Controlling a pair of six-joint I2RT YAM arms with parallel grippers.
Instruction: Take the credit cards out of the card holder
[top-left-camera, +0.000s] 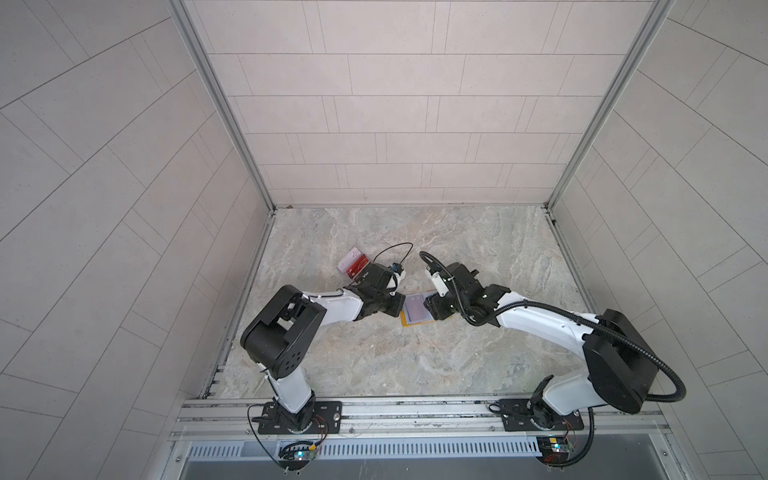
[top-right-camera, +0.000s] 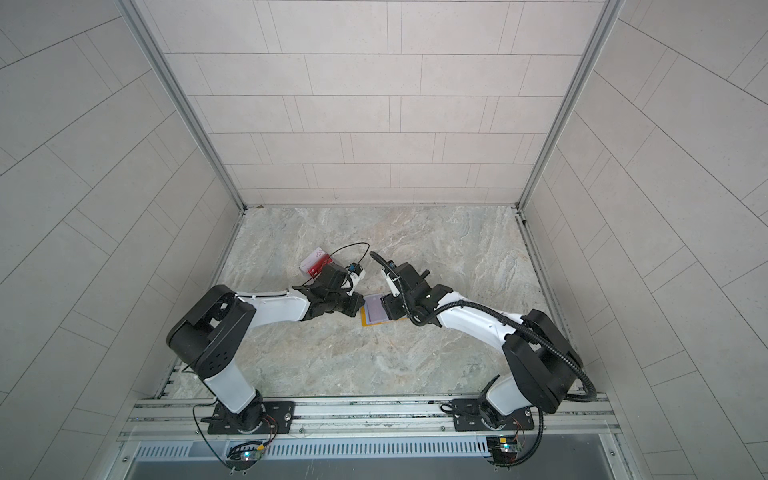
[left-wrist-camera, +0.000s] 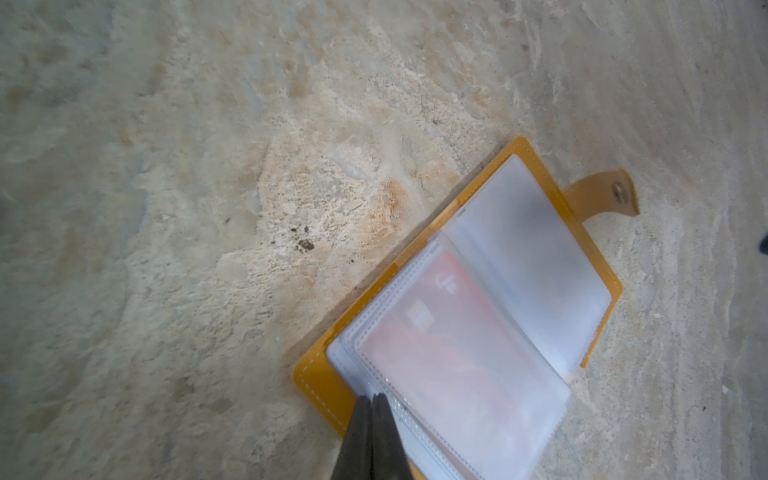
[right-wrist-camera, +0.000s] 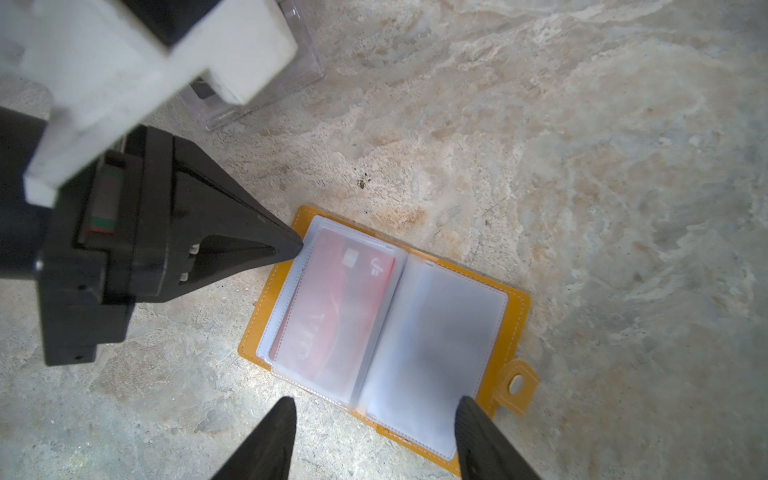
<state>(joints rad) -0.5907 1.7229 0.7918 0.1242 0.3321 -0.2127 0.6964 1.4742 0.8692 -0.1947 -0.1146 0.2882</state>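
Note:
The mustard-yellow card holder (right-wrist-camera: 519, 307) lies open on the marble table, between both grippers in both top views (top-left-camera: 409, 323). A red credit card (right-wrist-camera: 332, 307) sits inside its clear sleeve (left-wrist-camera: 436, 353). My left gripper (left-wrist-camera: 372, 401) is shut, and its tips (right-wrist-camera: 297, 245) touch the sleeve's corner. I cannot tell whether it pinches anything. My right gripper (right-wrist-camera: 376, 409) is open at the holder's near edge, with one finger (right-wrist-camera: 467, 411) over the empty page. More credit cards (top-left-camera: 356, 264), red and whitish, lie at the back left.
A clear plastic box (right-wrist-camera: 257, 99) stands behind the left gripper and holds the loose cards (top-right-camera: 316, 262). The holder's snap tab (right-wrist-camera: 517, 384) sticks out towards the right gripper. Walls close in the table on three sides.

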